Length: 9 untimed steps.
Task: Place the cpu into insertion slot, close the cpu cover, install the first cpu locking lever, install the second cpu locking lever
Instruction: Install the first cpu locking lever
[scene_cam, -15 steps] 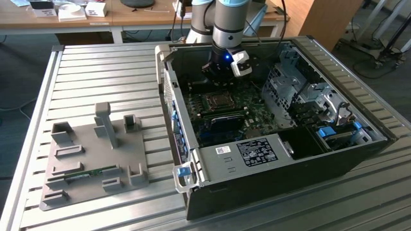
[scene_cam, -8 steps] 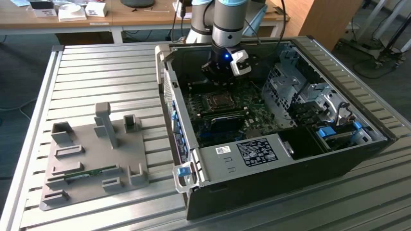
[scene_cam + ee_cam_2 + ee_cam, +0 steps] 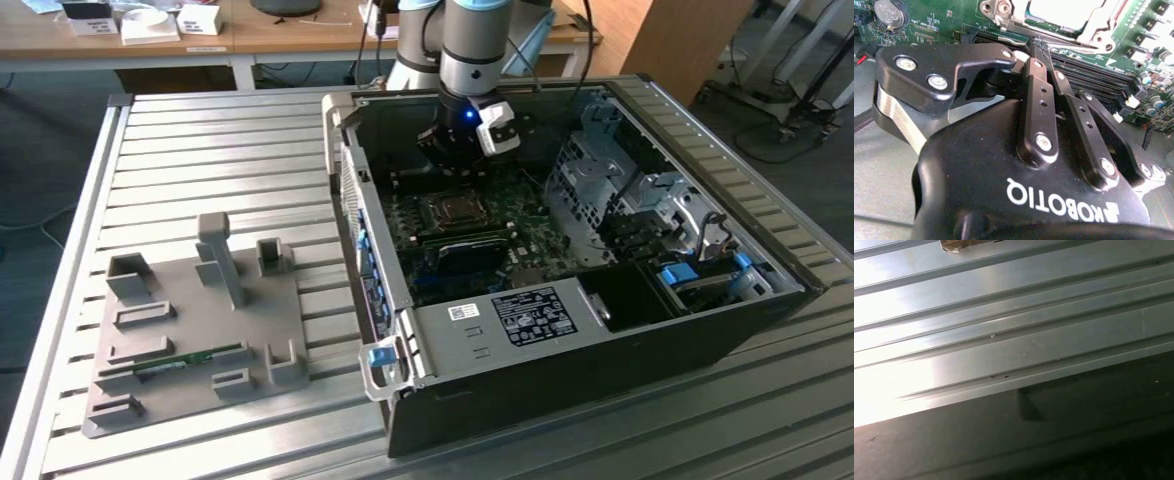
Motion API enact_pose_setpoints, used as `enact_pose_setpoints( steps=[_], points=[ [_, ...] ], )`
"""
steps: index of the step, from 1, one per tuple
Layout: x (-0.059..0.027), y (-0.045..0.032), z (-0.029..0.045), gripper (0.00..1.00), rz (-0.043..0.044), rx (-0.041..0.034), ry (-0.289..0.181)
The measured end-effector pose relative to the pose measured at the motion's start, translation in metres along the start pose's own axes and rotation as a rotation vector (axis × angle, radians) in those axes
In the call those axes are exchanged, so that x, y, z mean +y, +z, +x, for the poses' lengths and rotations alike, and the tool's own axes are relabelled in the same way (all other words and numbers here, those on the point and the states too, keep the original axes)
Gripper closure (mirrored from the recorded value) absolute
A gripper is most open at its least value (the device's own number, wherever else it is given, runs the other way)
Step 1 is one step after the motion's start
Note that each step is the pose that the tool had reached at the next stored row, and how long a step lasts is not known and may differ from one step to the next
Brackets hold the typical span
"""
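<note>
We see the gripper, fingers pressed together and empty, just beside the cpu under the cpu cover.

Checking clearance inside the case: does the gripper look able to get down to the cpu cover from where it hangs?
Probably yes. In the exterior view the gripper hangs inside the open computer case, just beyond the cpu cover, with nothing between them. The second wrist view shows the cover close ahead of the fingers.

Silver-grey cpu flat in insertion slot; shiny cpu cover apparently closed around it.
</note>
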<state>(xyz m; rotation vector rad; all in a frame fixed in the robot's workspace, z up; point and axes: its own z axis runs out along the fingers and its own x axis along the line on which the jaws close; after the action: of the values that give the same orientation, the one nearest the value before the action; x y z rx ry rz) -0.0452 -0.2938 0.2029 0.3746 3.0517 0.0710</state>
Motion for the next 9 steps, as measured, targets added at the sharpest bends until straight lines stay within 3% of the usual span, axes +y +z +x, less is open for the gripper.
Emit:
enact_pose_setpoints(
  steps=[9],
  points=[
    [0.0009,0.0001,0.0003,0.89,0.0015,-0.0016,0.029]
  ],
)
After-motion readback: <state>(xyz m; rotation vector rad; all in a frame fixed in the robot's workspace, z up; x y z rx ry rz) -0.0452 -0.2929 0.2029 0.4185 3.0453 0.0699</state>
